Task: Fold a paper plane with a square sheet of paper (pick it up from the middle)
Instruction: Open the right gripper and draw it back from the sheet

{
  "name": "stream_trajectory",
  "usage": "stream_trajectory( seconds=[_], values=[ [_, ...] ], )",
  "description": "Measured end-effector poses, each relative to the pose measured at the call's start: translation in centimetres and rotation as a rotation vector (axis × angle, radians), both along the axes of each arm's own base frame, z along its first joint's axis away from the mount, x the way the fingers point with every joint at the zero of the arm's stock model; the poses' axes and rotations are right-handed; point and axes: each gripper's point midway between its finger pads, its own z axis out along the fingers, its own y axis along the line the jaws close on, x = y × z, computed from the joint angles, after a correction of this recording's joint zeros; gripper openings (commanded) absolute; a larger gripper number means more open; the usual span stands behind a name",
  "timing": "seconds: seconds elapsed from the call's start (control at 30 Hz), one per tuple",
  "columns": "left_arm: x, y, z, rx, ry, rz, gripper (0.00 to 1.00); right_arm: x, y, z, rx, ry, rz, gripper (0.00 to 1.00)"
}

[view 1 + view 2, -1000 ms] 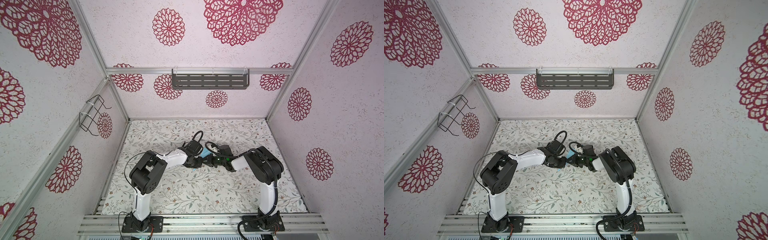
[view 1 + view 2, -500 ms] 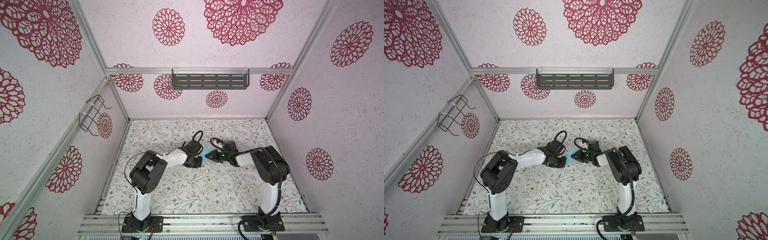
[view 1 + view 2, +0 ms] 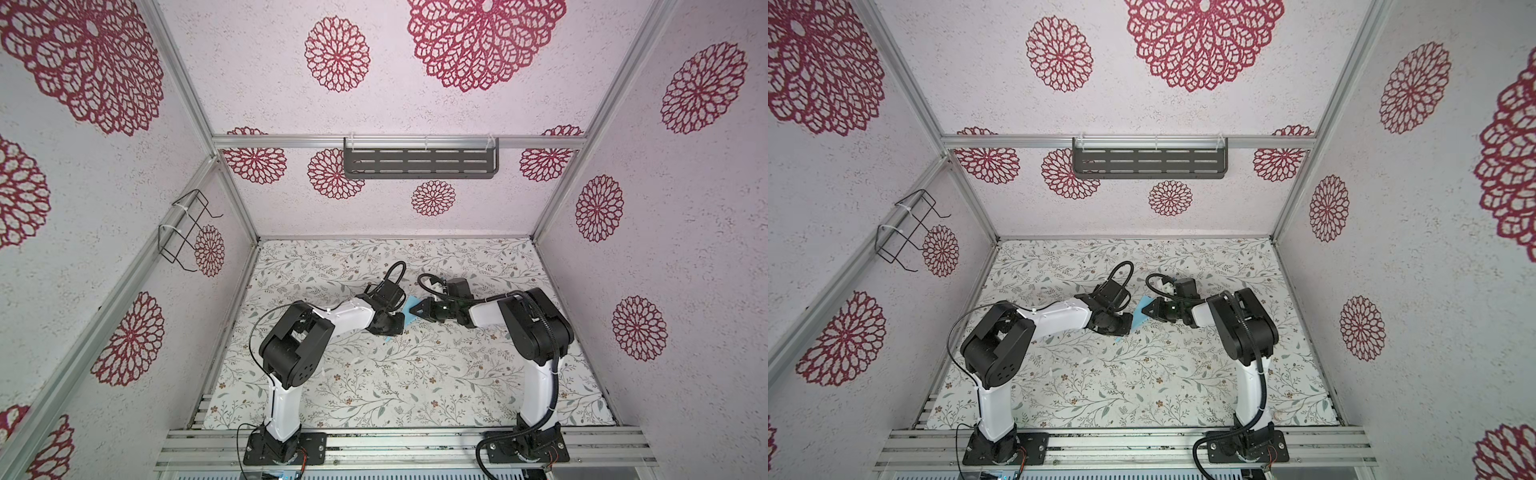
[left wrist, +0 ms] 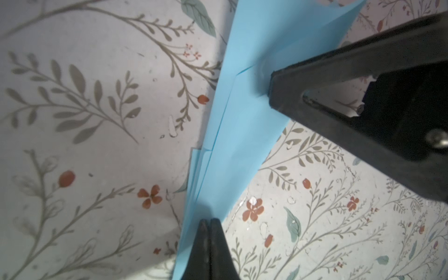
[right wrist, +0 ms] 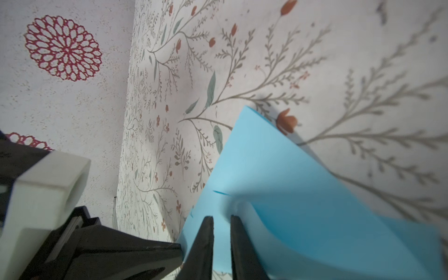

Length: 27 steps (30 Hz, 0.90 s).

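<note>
Thin light-blue paper plane (image 4: 242, 133), layered and pointed: left gripper (image 4: 209, 224), jaws shut, pinches its narrow end; right gripper (image 5: 221, 219), jaws narrowly parted, meets its edge.

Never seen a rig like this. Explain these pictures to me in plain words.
Two white-and-black robot arms, the left arm and the right arm, stand at the edge of a floral-patterned table. Both top views look down from overhead; the other two come from a camera on each wrist. Between the pincers is a light-blue folded sheet of paper. The left gripper is shut, apparently pinching its folded layers; the right gripper has its jaws slightly apart at a flap.
</note>
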Motion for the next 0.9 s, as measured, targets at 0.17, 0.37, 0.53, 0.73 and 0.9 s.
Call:
stream_trajectory(
  seconds=[0.17,0.37,0.53,0.73,0.9],
  values=[
    [0.0,0.0,0.0,-0.001,-0.001,0.0,0.0,0.1,-0.3,-0.3,0.041,0.008,0.02,0.14],
    [0.0,0.1,0.0,-0.005,-0.007,0.001,0.0,2.4,-2.6,-0.3,0.053,-0.001,-0.052,0.07],
    [0.0,0.0,0.0,-0.005,-0.007,0.0,0.0,4.6,-5.1,-0.3,0.038,-0.023,-0.129,0.04],
    [0.0,0.0,0.0,-0.005,-0.007,0.0,0.0,5.1,-6.7,0.4,-0.013,-0.026,-0.175,0.05],
    [0.0,0.0,0.0,-0.006,-0.008,0.0,0.0,4.5,-7.1,6.3,-0.029,-0.14,-0.193,0.06]
  ],
)
